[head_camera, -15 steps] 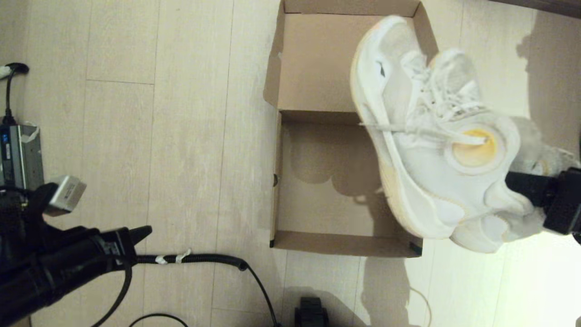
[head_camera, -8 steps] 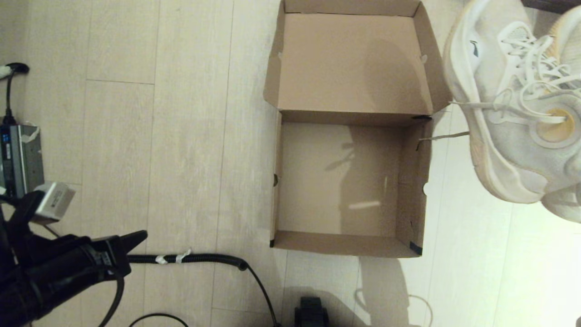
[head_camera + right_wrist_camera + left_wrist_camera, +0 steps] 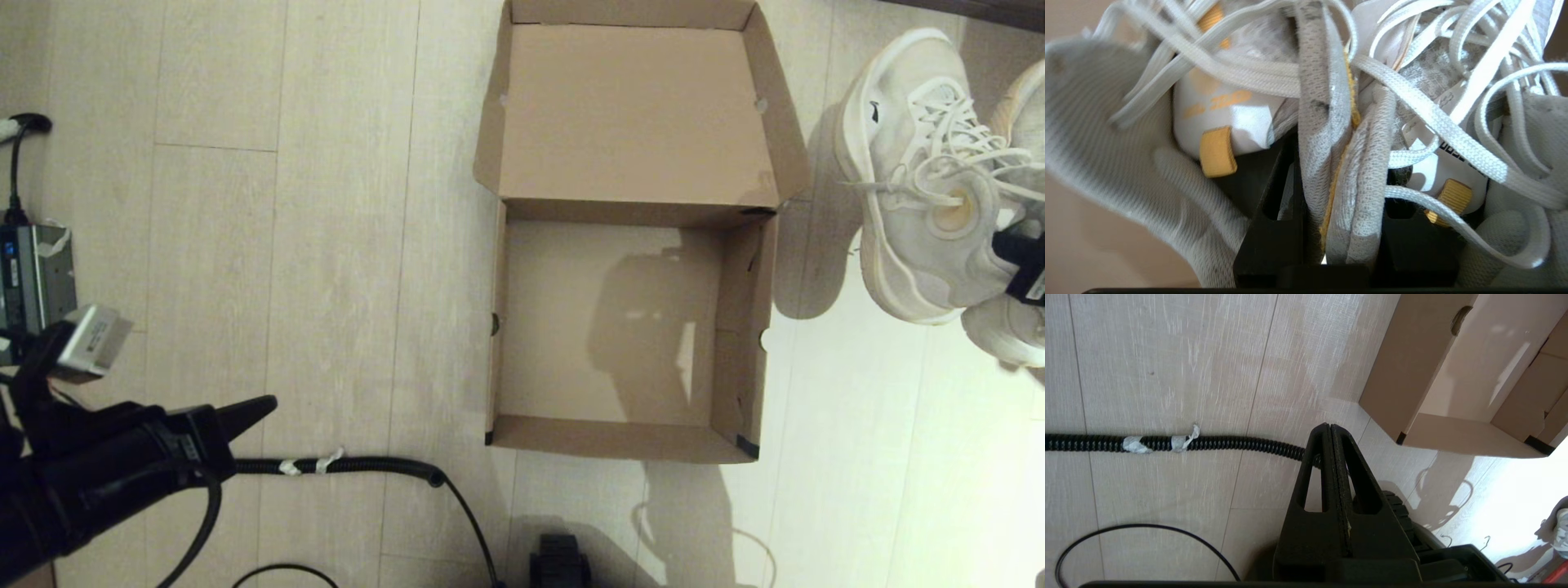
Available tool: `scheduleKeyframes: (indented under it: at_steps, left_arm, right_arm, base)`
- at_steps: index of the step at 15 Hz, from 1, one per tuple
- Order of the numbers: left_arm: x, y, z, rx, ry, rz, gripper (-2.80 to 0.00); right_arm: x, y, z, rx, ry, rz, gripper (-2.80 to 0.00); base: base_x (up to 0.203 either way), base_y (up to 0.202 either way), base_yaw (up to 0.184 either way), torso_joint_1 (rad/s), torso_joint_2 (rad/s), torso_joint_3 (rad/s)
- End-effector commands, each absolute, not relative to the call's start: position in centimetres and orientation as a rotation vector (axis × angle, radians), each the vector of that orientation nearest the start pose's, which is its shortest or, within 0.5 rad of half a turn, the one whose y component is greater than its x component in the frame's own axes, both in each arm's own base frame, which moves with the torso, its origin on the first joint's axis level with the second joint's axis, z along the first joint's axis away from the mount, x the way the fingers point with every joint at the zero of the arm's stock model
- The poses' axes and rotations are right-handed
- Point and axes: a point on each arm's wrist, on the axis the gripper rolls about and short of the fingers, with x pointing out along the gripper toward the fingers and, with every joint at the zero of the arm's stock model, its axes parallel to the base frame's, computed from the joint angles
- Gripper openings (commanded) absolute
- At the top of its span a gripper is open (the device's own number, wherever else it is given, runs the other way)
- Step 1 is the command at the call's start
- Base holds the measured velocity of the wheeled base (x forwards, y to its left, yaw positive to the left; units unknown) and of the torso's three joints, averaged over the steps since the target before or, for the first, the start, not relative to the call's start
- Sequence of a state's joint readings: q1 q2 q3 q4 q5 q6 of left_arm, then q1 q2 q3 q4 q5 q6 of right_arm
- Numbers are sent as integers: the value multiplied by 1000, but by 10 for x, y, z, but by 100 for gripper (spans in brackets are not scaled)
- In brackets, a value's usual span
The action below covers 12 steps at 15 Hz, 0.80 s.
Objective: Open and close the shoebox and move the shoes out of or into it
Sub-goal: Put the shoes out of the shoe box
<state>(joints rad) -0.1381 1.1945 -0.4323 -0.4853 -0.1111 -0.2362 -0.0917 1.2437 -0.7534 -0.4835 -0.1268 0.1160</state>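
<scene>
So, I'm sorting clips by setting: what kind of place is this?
Probably an indoor room, home or lab. A pale wood-plank floor, an open shoebox on it, and cables trailing across it.

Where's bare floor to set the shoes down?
Widest free patch: floor left of the shoebox, above the black hose. A narrower strip runs right of the box, below the shoes clamped in the right gripper. Crowded: left gripper and cables at lower left.
</scene>
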Motion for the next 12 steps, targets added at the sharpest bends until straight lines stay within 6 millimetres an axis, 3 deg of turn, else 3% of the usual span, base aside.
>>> scheduleKeyframes:
  at_steps: [1,8,9,10,12]
  left_arm:
    - [167,-26,186,-233,302,-215,-280]
    - [168,-26,190,-242,294,-242,-280]
    - [168,-27,191,-243,289,-245,-280]
    - [168,-27,194,-242,278,-246,-280]
    - [163,-26,197,-238,259,-243,-280]
  right_arm:
    - [228,-26,239,116,114,-238,-280]
    - [314,-40,165,106,176,-258,-280]
    - [320,-43,164,107,133,-264,-181]
    - [319,-44,165,113,123,-266,0]
    - [315,-45,166,114,119,-273,0]
  base:
    - [0,0,0,0,0,0]
    - [0,0,0,0,0,0]
    - [0,0,0,0,0,0]
    - [0,0,0,0,0,0]
    - [0,0,0,0,0,0]
